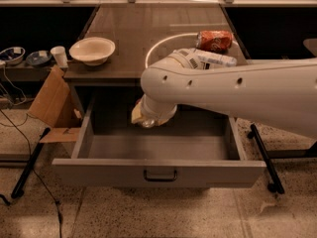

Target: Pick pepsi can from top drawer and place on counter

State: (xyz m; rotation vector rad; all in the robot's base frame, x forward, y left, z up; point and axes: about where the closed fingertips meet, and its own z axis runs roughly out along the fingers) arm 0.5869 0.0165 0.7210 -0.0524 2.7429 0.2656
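- Here, in the camera view, the top drawer (158, 171) stands pulled well out from the grey cabinet, with its dark handle (160, 175) at the middle of the front panel.
- The white arm (237, 90) reaches in from the right and bends down into the drawer. The pincer (147, 117) sits low at the back left of the drawer, under the arm's bulk, and I cannot tell how it is set or whether it holds anything.
- The pepsi can does not show, because the arm covers the back of the drawer. The part of the drawer floor that shows is bare.
- On the counter (148, 29) a red-orange can (214, 40) lies on its side near the right edge, with a clear plastic bottle (214, 59) lying just in front of it, both by the white curved line (158, 46).
- A cream bowl (92, 50) sits at the counter's front left corner.
- Left of the cabinet are a white cup (60, 56) and a leaning piece of cardboard (49, 100).
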